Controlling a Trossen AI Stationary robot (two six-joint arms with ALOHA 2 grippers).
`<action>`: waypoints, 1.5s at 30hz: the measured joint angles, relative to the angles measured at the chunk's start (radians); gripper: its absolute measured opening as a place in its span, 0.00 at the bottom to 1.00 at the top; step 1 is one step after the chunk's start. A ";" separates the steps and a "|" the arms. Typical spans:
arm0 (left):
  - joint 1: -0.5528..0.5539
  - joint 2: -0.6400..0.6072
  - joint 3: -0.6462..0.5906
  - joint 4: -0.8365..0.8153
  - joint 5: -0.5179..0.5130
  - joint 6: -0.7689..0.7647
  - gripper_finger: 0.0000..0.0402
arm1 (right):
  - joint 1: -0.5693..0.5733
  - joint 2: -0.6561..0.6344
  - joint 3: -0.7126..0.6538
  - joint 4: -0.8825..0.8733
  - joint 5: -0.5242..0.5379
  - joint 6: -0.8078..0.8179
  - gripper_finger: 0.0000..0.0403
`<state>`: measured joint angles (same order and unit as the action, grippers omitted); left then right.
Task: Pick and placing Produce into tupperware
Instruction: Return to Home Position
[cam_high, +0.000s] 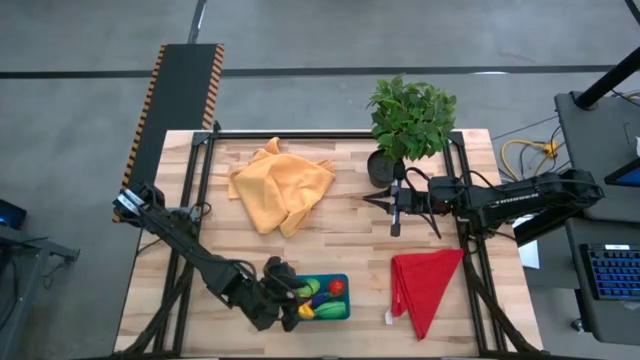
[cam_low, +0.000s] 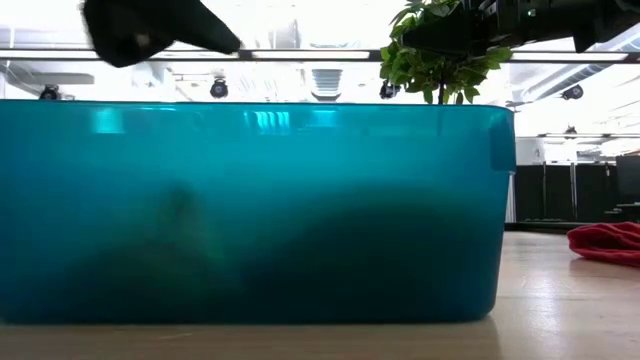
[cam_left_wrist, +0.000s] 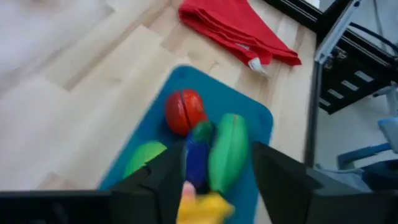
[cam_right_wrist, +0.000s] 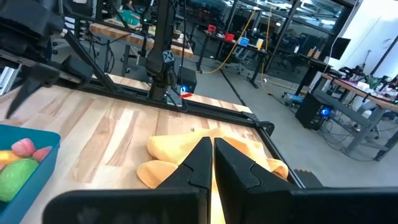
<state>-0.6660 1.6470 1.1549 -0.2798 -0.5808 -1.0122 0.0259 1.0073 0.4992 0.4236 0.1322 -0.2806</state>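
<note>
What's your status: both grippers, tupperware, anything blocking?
Left gripper open above tupperware. Right gripper shut, over table near potted plant. Produce inside: tomato, green piece. Red cloth apart, not blocking.

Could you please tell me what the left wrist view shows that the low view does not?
Only the left wrist view: the open left end effector above the red tomato, a long green piece and the purple eggplant inside. Only the low view: the potted plant and right arm beyond. Both: the teal tupperware and the red cloth.
</note>
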 joint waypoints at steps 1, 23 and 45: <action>0.006 0.000 0.000 0.003 -0.002 0.024 0.44 | 0.000 0.000 0.000 0.000 0.000 0.000 0.02; 0.143 -0.221 0.003 0.370 -0.081 1.004 0.11 | 0.093 -0.314 0.000 -0.237 -0.183 0.228 0.02; 0.189 -0.336 -0.001 0.224 -0.096 1.156 0.02 | 0.298 -0.715 -0.163 -0.555 -0.113 0.083 0.02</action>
<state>-0.4774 1.3113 1.1542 -0.0555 -0.6769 0.1440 0.3236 0.2919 0.3359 -0.1318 0.0194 -0.1978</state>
